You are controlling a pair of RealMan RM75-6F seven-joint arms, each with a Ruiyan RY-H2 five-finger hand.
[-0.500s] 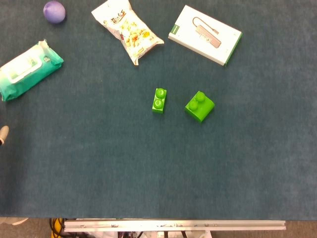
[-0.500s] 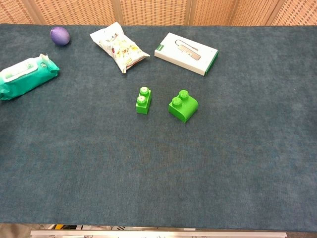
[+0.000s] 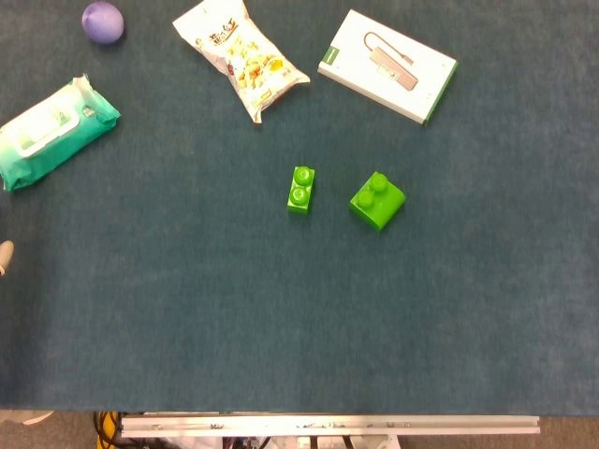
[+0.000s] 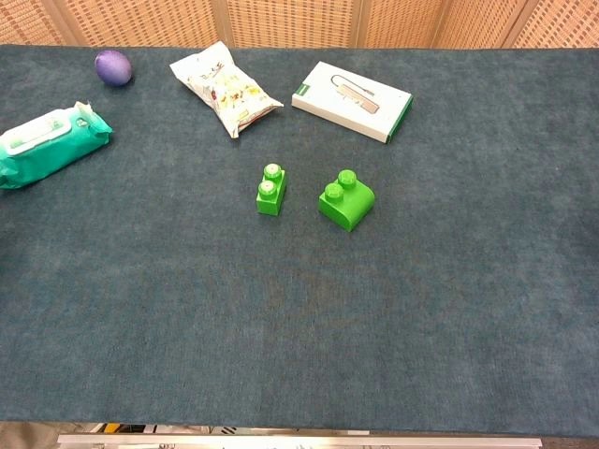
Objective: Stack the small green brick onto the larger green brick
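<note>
The small green brick (image 3: 300, 190) (image 4: 270, 190) lies on the blue cloth near the middle, two studs up. The larger green brick (image 3: 377, 200) (image 4: 345, 200) sits a short gap to its right, turned at an angle, also with two studs on top. Nothing touches either brick. A pale tip, probably of my left hand (image 3: 5, 255), pokes in at the left edge of the head view, far from both bricks; how its fingers lie is hidden. The chest view shows no hand, and my right hand appears in neither view.
Along the far side lie a purple ball (image 3: 102, 21), a snack bag (image 3: 240, 58) and a white box (image 3: 387, 65). A teal wipes pack (image 3: 51, 131) lies at the left. The table's metal front edge (image 3: 328, 426) runs along the bottom.
The pale tip at the left edge has drawn back slightly. The bricks have not moved.
</note>
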